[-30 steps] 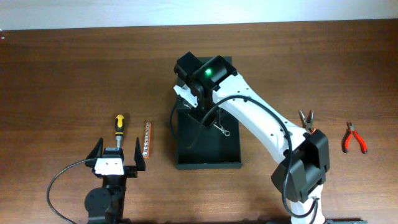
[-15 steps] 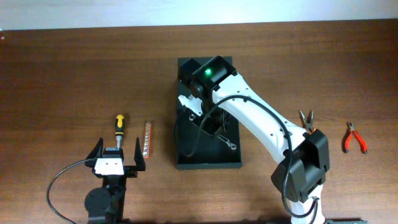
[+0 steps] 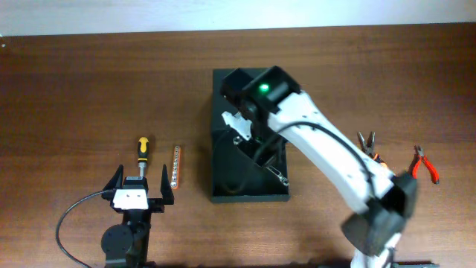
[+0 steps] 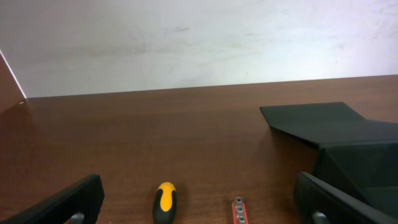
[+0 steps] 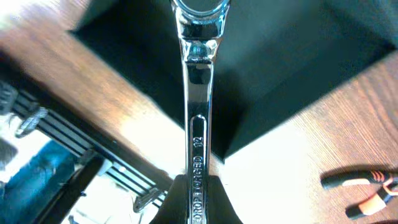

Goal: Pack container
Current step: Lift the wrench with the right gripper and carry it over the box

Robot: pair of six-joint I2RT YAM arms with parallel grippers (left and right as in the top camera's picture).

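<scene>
The right arm's elbow has swung toward the worktop's [image 3: 74, 89] front right corner. The right tool [image 5: 198, 190] is clamped on a chrome wrench [image 5: 198, 93] above the container [image 3: 249, 197], which is dark, matte and open at the worktop's middle. The left tool [image 3: 141, 182] stands wide at the front edge, with a screwdriver [image 3: 142, 147] just behind it. Pliers [image 3: 424, 164] lie near the right edge.

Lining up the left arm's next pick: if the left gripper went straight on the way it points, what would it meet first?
The screwdriver, lying straight ahead of the open left gripper, handle farthest. The bit strip lies right of that line. Height is unclear, so it might pass above.
</scene>
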